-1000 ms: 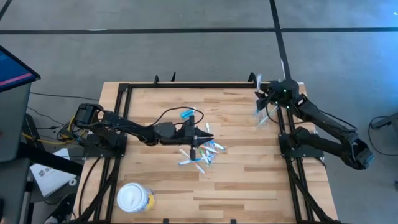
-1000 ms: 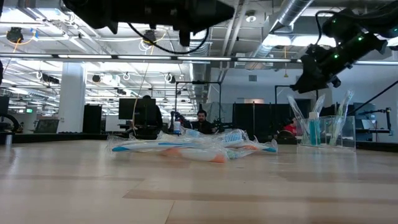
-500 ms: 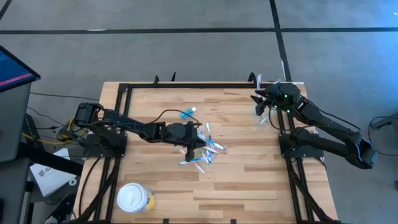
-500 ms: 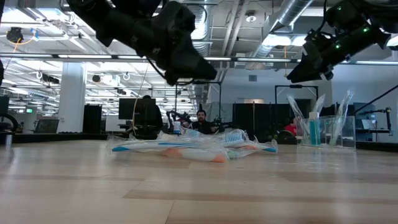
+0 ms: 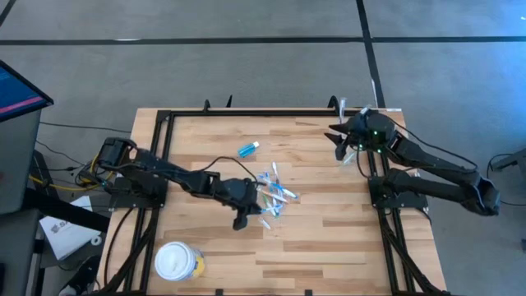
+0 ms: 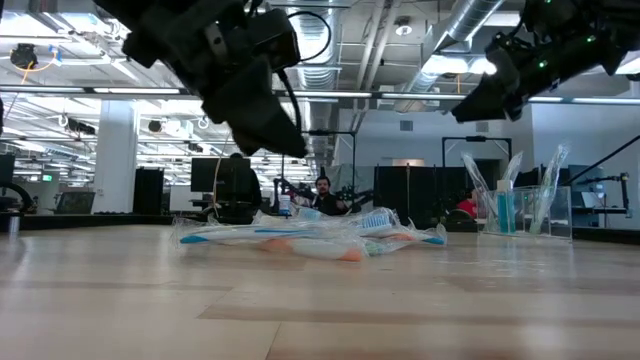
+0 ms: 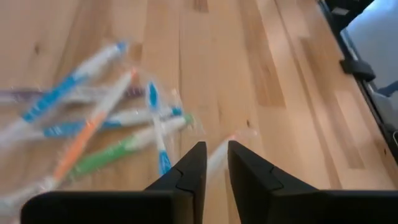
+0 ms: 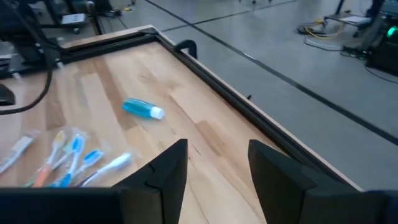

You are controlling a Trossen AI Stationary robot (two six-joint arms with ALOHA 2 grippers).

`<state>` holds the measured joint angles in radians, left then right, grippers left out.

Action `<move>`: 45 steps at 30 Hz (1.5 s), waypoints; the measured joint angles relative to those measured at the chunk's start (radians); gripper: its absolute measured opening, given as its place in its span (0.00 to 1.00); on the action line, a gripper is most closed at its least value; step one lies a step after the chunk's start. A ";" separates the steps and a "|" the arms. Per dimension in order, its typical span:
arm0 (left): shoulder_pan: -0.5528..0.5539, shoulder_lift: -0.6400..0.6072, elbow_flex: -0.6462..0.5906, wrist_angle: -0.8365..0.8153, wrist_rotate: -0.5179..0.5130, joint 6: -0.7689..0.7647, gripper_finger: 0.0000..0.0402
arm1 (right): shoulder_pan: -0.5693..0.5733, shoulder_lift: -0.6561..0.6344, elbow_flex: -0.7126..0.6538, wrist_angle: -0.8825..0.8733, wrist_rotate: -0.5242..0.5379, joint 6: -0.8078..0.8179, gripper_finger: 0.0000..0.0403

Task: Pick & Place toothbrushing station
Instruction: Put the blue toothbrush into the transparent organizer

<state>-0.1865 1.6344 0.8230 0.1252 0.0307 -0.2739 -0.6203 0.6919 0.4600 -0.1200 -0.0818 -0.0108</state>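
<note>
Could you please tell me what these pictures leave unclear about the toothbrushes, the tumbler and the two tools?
- Toothbrush pile: the exact count is unreadable; brushes overlap in every view, and the left wrist view is blurred.
- Clear tumbler: in the high view the right tool and its arm cover it, so its contents cannot be counted there.
- Left tool: its fingers stand slightly apart over the table, with nothing visibly between them; whether it is opening cannot be told.
- Blue tube: its label is too small.

toothbrushes (image 7: 93, 137) motion-blurred in left wrist view; tumbler (image 5: 349, 152) partly hidden under right arm.
</note>
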 joint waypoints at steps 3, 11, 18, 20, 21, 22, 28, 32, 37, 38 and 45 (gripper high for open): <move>-0.026 0.012 -0.002 -0.042 -0.035 -0.043 0.19 | 0.032 0.001 0.011 0.002 0.000 0.000 0.39; -0.050 0.031 -0.032 -0.037 -0.118 -0.075 0.24 | 0.138 0.001 0.037 0.001 0.000 -0.018 0.39; -0.050 0.032 -0.083 -0.043 -0.161 -0.122 0.28 | 0.202 0.001 0.046 0.007 0.001 -0.020 0.37; -0.050 0.032 -0.085 -0.037 -0.166 -0.126 0.29 | 0.210 0.001 0.046 0.013 0.001 -0.022 0.37; -0.050 0.032 -0.087 -0.036 -0.169 -0.125 0.30 | 0.214 0.001 0.046 0.019 0.002 -0.023 0.36; -0.050 0.032 -0.090 -0.037 -0.171 -0.126 0.30 | 0.218 0.001 0.046 0.026 0.002 -0.023 0.36; -0.058 0.032 -0.118 -0.035 -0.173 -0.132 0.30 | 0.227 0.001 0.046 0.048 0.003 -0.023 0.33; -0.072 0.032 -0.134 -0.033 -0.173 -0.161 0.30 | 0.227 0.001 0.046 0.048 0.004 -0.023 0.33; -0.090 0.032 -0.136 -0.032 -0.173 -0.161 0.29 | 0.226 0.001 0.046 0.047 0.013 -0.023 0.33; -0.094 0.032 -0.136 -0.031 -0.176 -0.161 0.27 | 0.226 0.001 0.046 0.047 0.020 -0.023 0.33; -0.097 0.032 -0.136 -0.030 -0.180 -0.176 0.05 | 0.226 0.001 0.046 0.046 0.033 -0.023 0.33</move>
<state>-0.2836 1.6661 0.6872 0.0956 -0.1497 -0.4504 -0.3939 0.6933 0.5056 -0.0735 -0.0486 -0.0341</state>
